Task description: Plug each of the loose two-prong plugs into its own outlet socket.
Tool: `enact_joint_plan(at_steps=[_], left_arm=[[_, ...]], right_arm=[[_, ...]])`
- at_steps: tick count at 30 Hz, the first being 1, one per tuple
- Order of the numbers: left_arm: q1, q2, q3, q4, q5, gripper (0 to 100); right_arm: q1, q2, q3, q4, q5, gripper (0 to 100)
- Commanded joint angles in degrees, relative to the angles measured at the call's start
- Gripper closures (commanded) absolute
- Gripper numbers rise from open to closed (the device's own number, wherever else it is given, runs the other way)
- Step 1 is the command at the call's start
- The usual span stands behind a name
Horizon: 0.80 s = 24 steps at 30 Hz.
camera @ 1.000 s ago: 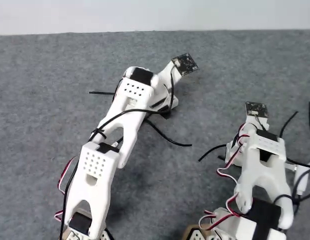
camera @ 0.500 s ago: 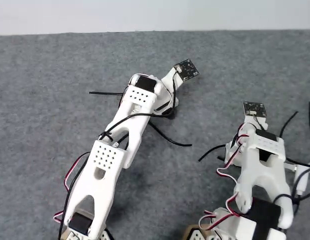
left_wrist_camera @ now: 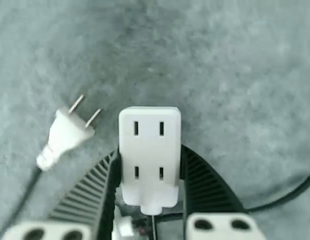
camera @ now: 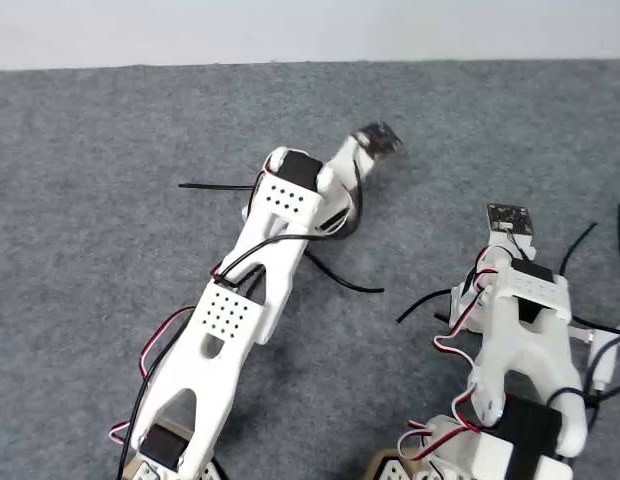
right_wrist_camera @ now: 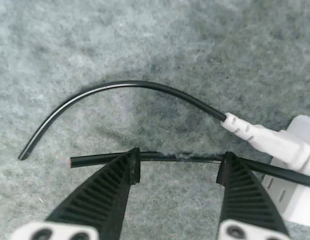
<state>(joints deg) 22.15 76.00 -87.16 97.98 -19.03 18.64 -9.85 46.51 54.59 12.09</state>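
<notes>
**Left gripper grips the outlet block; loose plug not yet inserted**

We take the outlet block [left_wrist_camera: 149, 142] as our reference. The left gripper [left_wrist_camera: 150, 152] is closed onto it, with one ribbed jaw pressed against each long side. This leaves the face with its two slot pairs exposed. We judge that the grip is meant to move the block to a new place. Both slot pairs read empty.

The loose plug [left_wrist_camera: 70, 132] lies on the grey mat [left_wrist_camera: 235, 60] just beside the outlet block, apart from it. Its prongs [left_wrist_camera: 95, 116] slant off line from the slots, so we expect it must be turned before insertion.

The right gripper [right_wrist_camera: 181, 156] sits well apart from the outlet block, with its jaws spread wide and nothing gripped. A thin black cable [right_wrist_camera: 95, 161] runs across the gap between them on the mat. We judge that the jaws straddle it so they can close on it. We cannot tell whether this cable belongs to the loose plug.

A curved black cable [right_wrist_camera: 130, 86] ends in a white plug body [right_wrist_camera: 265, 141] that meets a second white block [right_wrist_camera: 302, 200]. We cannot tell whether it is fully seated.

In the high view, the left arm [camera: 240, 300] is stretched out over the mat and the right arm [camera: 520, 320] is folded near its base.

Caution: a pinch on thin cable gives poor control of prong angle.
</notes>
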Motion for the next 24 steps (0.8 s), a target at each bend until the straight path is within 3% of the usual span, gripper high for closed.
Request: enact_joint_plan(at_steps=[1, 5, 15, 24], left_arm=[[-1.05, -6.42, -2.33, 2.90, 14.51, 99], [-1.49, -18.37, 7.96, 2.90, 21.71, 99], [-4.57, -54.15, 45.14, 2.64, 31.47, 99], [-11.25, -64.00, 73.19, 2.37, 35.08, 99]], right_arm=[[-0.66, 0.13, -0.35, -0.92, 0.09, 75.7], [-0.66, 0.13, -0.35, -0.92, 0.09, 75.7], [-0.75, 0.13, -0.26, -0.92, 0.26, 75.7], [-0.75, 0.13, -0.26, -0.92, 0.26, 75.7]])
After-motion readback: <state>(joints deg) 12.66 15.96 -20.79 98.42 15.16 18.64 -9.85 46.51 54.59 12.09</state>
